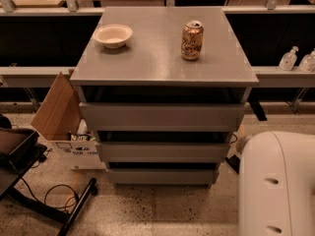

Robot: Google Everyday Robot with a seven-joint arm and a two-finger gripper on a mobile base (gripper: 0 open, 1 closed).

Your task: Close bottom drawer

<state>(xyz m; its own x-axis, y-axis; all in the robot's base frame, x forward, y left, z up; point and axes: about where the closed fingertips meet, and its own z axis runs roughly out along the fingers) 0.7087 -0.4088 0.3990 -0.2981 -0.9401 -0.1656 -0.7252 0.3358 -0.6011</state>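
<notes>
The grey cabinet [162, 58] stands in the middle with three flat handleless drawer fronts. The bottom drawer [162, 176] is the lowest front, just above the floor. It sits back under the middle drawer [162, 151], with a thin dark gap above it; no inside box shows. The top drawer [162, 116] is above both. My white arm [275, 186] fills the lower right corner, beside the cabinet's right side. My gripper does not show; it is out of view behind or below the arm.
A cream bowl [113, 35] and a drink can [192, 40] stand on the cabinet top. An open cardboard box [61, 122] sits at the cabinet's left. A black chair base and cable [59, 200] lie on the floor at the lower left. Bottles [289, 59] stand on the right shelf.
</notes>
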